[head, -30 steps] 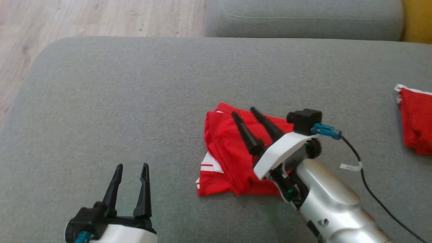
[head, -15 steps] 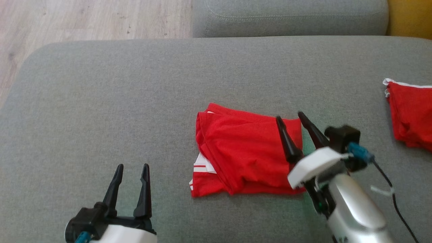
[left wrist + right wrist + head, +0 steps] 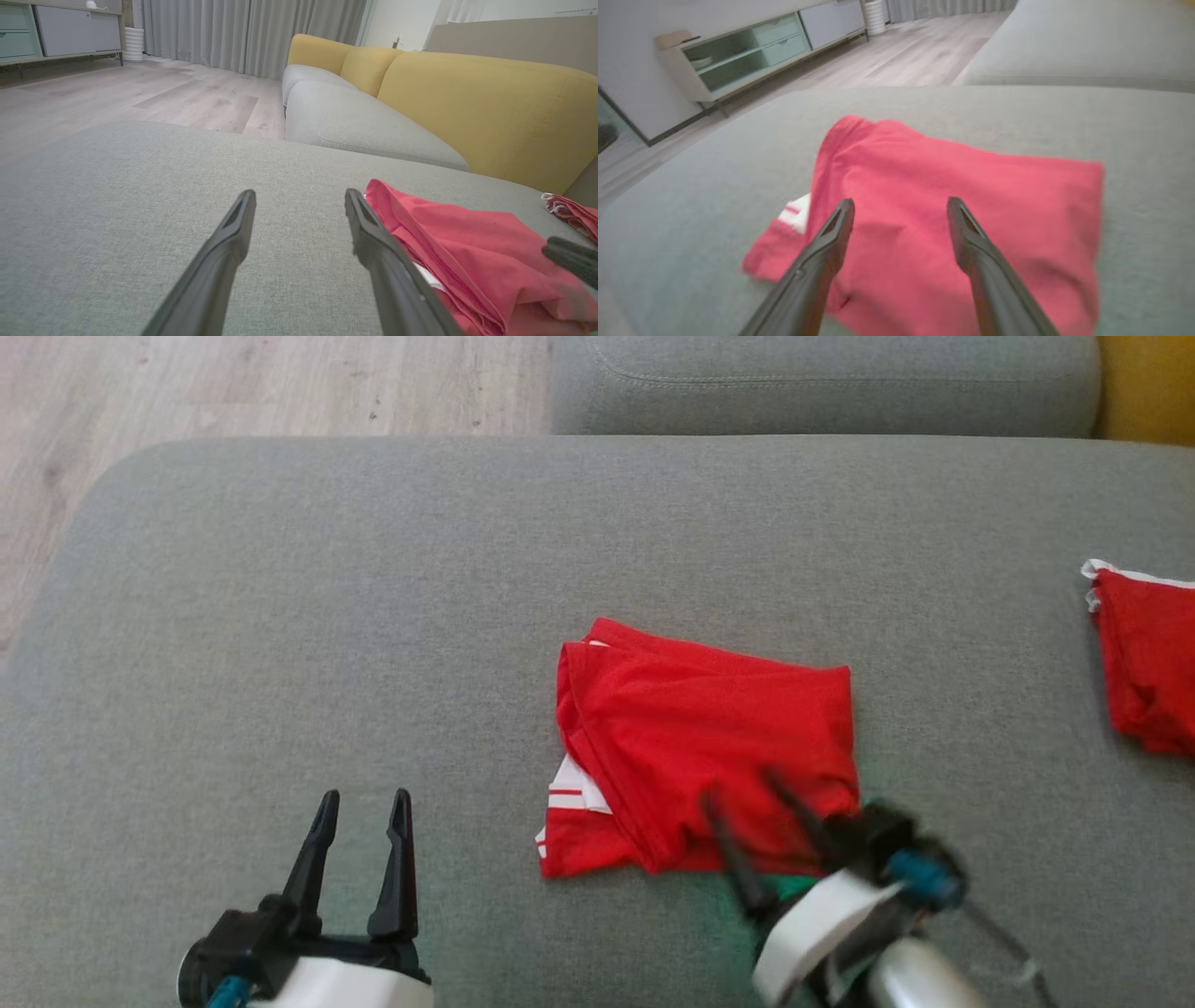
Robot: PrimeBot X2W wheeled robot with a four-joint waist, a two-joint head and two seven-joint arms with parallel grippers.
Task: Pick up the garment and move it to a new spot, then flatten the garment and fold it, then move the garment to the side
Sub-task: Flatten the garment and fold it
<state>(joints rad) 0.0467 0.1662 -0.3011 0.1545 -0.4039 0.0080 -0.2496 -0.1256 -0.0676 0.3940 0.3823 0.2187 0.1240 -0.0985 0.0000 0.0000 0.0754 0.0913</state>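
Our right gripper (image 3: 739, 784) has drawn back from over the folded red jersey with white striped sleeve (image 3: 700, 747), which lies mid grey sofa cushion (image 3: 373, 616), to its 5 o'clock edge, fingers parted and empty. Our left gripper (image 3: 365, 794) sits at 8 o'clock, likewise parted. Folding seems done; moving the jersey aside remains.

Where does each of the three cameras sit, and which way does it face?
Head view: on the robot's head, facing down at the gray sofa seat with the folded red jersey; left gripper lower left, blurred right gripper lower right.
Left wrist view: on the left wrist, looking low across the seat toward a yellow backrest; its own two fingers show.
Right wrist view: on the right wrist, facing the jersey and a cabinet; its own fingers show.
All three share the jersey.
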